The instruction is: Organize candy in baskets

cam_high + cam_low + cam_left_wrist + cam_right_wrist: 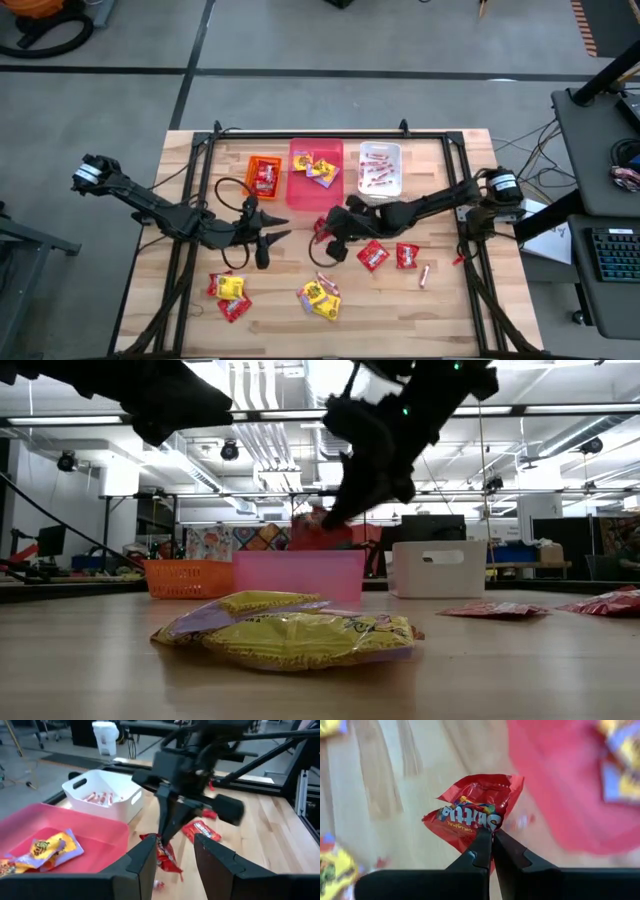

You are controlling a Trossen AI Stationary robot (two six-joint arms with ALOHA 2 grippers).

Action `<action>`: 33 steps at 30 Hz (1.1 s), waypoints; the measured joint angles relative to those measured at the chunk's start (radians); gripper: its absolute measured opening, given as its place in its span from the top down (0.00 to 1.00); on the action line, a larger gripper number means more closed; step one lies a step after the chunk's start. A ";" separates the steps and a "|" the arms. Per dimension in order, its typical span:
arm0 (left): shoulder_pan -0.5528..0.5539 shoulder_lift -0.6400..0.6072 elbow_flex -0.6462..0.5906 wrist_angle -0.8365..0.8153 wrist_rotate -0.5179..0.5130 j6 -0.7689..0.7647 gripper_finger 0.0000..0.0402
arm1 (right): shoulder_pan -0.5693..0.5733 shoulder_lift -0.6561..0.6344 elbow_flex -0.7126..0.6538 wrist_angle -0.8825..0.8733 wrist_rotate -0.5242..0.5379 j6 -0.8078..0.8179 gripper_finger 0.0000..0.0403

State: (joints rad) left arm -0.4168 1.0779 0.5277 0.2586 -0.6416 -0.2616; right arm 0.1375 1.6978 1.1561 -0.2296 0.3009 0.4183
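My right gripper [325, 232] [491, 834] hovers just off the near edge of the pink basket [316, 180], shut on a red square packet [475, 812] [315, 532]. My left gripper [270, 238] [175, 842] is open and empty, high over the table left of that packet and pointing at it. The orange basket [264, 177] holds red sweets. Yellow packets [47, 847] lie in the pink basket, and wrapped sticks in the white basket [380, 170]. More red packets [373, 255] and yellow packets [320, 297] lie flat on the table. My right gripper pinches the red packet's edge [496, 822] between its two shut fingers. The fingers [167, 820] come from above, slanting down. The packet hangs below them, lifted clear of the table.
A second red packet [407, 255] and a small stick [424, 275] lie near the right. Yellow and red packets [230, 288] sit near the left front. A black frame [330, 137] borders the table. Bare wood shows along the near edge.
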 joint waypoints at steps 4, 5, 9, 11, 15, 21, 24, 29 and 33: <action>0.000 0.000 -0.069 0.125 0.000 0.056 0.70 | 0.041 0.000 0.000 0.182 0.097 -0.086 0.98; 0.000 0.000 -0.090 0.164 0.003 0.074 0.70 | 0.045 0.000 0.000 0.232 0.106 -0.105 0.98; -0.008 0.001 -0.168 0.259 0.033 0.143 0.69 | 0.046 0.000 0.001 0.387 0.112 -0.155 0.98; -0.015 0.003 -0.194 0.308 0.032 0.191 0.68 | 0.045 0.000 0.001 0.429 0.113 -0.186 0.98; -0.016 0.023 -0.226 0.428 0.032 0.291 0.67 | 0.042 0.000 0.001 0.457 0.112 -0.211 0.98; -0.015 0.093 -0.227 0.570 0.038 0.392 0.67 | 0.033 0.000 0.001 0.458 0.112 -0.211 0.98; -0.013 0.151 -0.227 0.639 0.048 0.408 0.67 | 0.032 0.001 0.001 0.459 0.112 -0.211 0.98; -0.012 0.227 -0.227 0.761 -0.040 0.441 0.67 | 0.032 0.002 0.001 0.459 0.112 -0.211 0.98; -0.006 0.253 -0.227 0.772 -0.072 0.441 0.68 | 0.032 0.005 0.001 0.458 0.112 -0.212 0.98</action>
State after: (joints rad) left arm -0.4226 1.3314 0.3004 1.0304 -0.7138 0.1790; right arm 0.1696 1.7031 1.1568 0.2279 0.4126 0.2066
